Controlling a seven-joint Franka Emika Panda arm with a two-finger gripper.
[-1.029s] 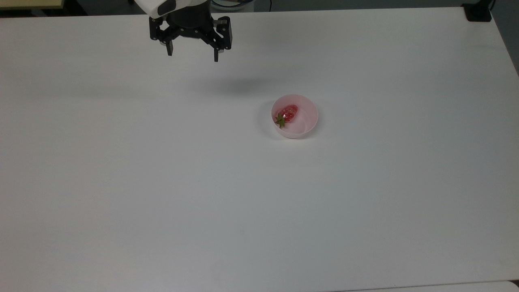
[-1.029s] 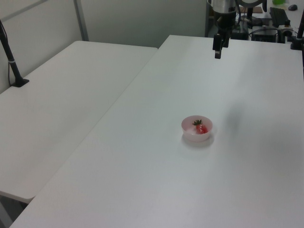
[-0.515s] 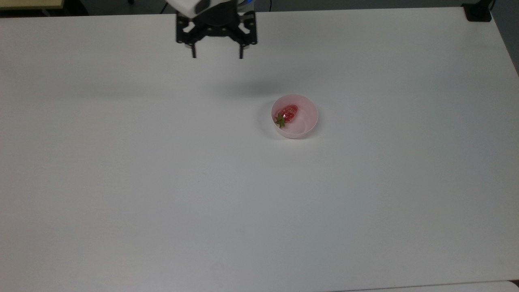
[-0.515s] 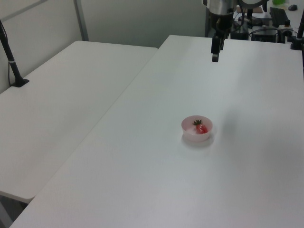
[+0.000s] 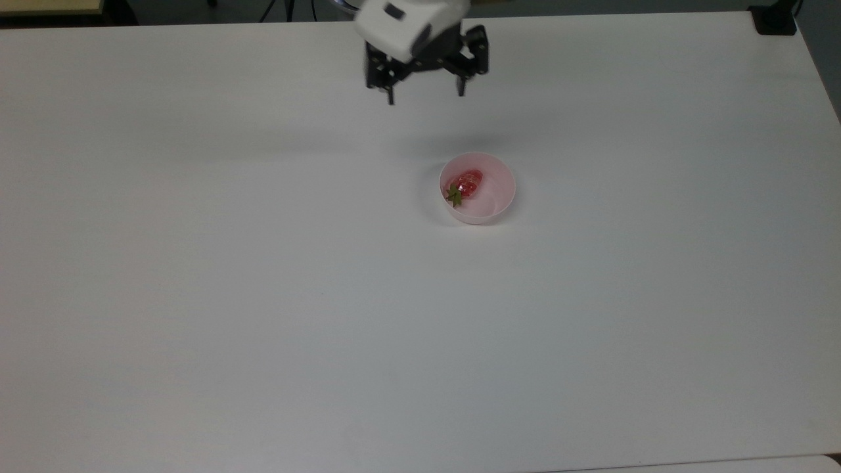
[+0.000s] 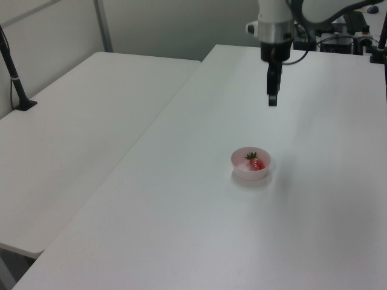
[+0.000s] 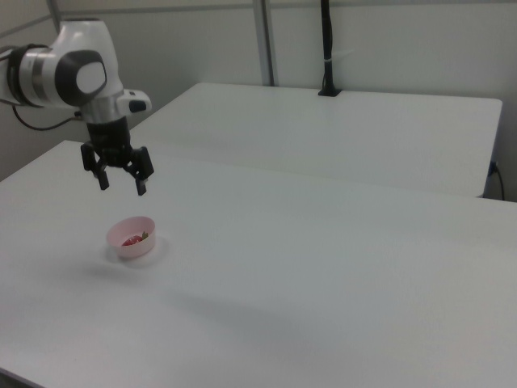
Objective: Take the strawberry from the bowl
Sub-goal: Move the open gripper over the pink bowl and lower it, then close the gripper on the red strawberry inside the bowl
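The gripper hangs wide open and empty near the table's far edge. The strawberry, leaning on the bowl's wall, looks light, hard and slick; the red body's sides seem the best hold.

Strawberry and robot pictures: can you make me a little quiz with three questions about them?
1. True or false: the strawberry lies inside the bowl.
2. Multiple choice: the gripper is A) shut on the strawberry, B) open in the air, apart from the bowl, C) resting on the table.
3. Fill in: in the top view, the strawberry's green top points toward the top view's lower ____.

Key: 1 true. 2 B. 3 left.
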